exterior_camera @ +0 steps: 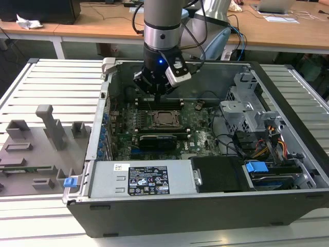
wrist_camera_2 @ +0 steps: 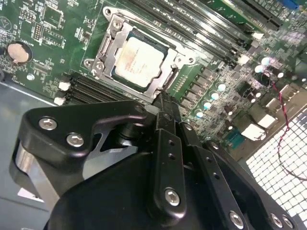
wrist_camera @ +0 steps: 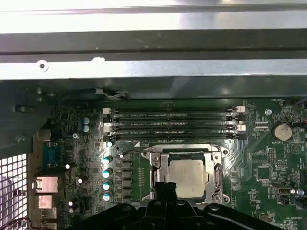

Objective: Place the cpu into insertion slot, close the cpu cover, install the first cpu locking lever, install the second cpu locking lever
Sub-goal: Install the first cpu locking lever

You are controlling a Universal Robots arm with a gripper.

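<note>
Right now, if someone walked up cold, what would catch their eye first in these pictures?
Probably the robot arm reaching down into the open computer case, its black tool hanging just above the green motherboard. Next, the cpu: in both wrist views its pale metal top shows through the window of the cpu cover, seated in the insertion slot beside the black memory slots.

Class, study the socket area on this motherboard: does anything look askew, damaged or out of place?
Nothing stands out. The cpu lies flat and square in the insertion slot, with the cpu cover closed down around it. The gripper sits just beside the socket's edge. No bent or loose parts are visible.
</note>
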